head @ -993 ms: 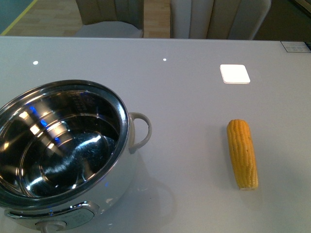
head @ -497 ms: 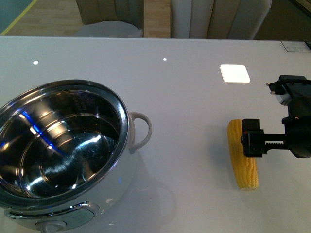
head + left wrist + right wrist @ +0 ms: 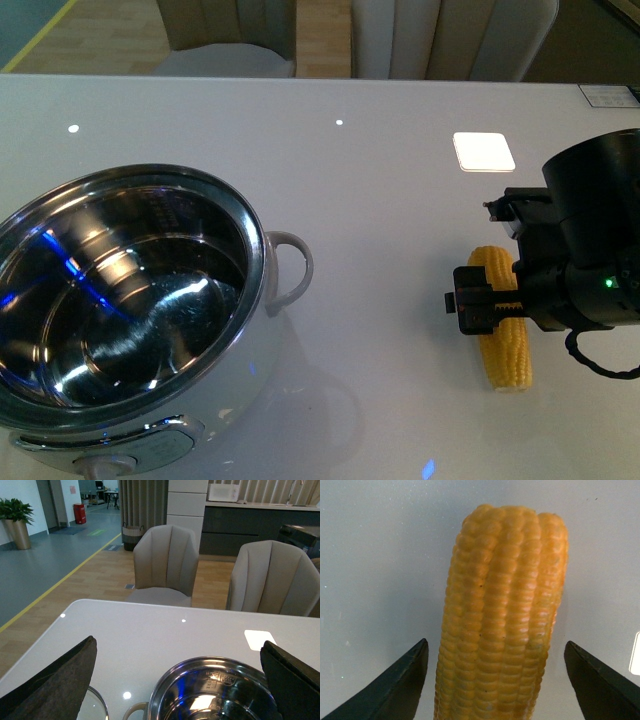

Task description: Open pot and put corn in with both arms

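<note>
Got the right gripper (image 3: 495, 645) spread wide and straddling the corn (image 3: 505, 355), fingers (image 3: 395, 690) clear of it both sides, long axis crosswise to the squeeze, basically lined up.

Left wrist camera, what you have:
- Left gripper (image 3: 178, 644): two dark fingers (image 3: 60, 682), spread wide, holding nothing.
- Pot (image 3: 210, 660): lidless, shiny steel inside with blue glints, lying between the fingers. You can see a pale loop handle (image 3: 131, 711) on one side.
- Lid (image 3: 98, 705): only a curved glass edge shows, on the table near that handle, partly behind a finger.
- Table (image 3: 150, 625): white and glossy, with a white square patch (image 3: 260, 639).
- Beyond the table: two beige chairs (image 3: 165, 562), wood floor (image 3: 110, 575) with a yellow line (image 3: 55, 587), and a potted plant (image 3: 17, 522).
</note>
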### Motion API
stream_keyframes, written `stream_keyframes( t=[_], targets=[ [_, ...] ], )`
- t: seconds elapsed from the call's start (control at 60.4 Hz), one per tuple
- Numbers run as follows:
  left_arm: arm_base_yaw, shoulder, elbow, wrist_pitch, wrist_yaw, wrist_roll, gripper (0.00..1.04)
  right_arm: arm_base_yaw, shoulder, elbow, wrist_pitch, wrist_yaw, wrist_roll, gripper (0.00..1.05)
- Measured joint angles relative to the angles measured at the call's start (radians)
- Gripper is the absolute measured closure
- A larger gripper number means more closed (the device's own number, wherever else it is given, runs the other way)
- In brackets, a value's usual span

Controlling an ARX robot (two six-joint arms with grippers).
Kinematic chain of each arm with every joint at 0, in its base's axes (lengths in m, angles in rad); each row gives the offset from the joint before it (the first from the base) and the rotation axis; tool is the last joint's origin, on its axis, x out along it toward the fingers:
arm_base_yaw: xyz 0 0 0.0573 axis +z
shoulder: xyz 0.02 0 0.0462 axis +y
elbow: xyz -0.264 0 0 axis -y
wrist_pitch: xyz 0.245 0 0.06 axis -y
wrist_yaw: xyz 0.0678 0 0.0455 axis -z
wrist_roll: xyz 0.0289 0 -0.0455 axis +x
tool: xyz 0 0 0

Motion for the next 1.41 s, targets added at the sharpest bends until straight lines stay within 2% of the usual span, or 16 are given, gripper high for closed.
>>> stream_keyframes(
  t=[0.099, 0.132, 0.348, 0.546, 0.778, 1.093, 1.407],
  targets=[
    [0.0, 0.0, 0.0, 0.0, 0.0, 0.0, 0.07, 0.02, 0.016, 0.001, -0.012, 0.01, -0.001, 0.55],
    [0.0, 0.0, 0.0, 0.0, 0.0, 0.0, 0.07, 0.023, 0.016, 0.001, -0.014, 0.01, -0.001, 0.59],
    [0.0, 0.0, 0.0, 0.0, 0.0, 0.0, 0.07, 0.025, -0.025, -0.032, -0.038, -0.01, 0.0, 0.75],
    [0.0, 0.0, 0.0, 0.0, 0.0, 0.0, 0.07, 0.007, -0.196, -0.084, -0.073, -0.097, 0.048, 0.82],
    [0.0, 0.0, 0.0, 0.0, 0.0, 0.0, 0.07, 0.027, -0.412, -0.065, -0.129, -0.193, 0.166, 0.82],
    [0.0, 0.0, 0.0, 0.0, 0.0, 0.0, 0.07, 0.187, -0.47, 0.059, -0.166, -0.248, 0.322, 0.82],
    [0.0, 0.0, 0.0, 0.0, 0.0, 0.0, 0.07, 0.317, -0.347, 0.224, -0.209, -0.289, 0.407, 0.84]
  ],
)
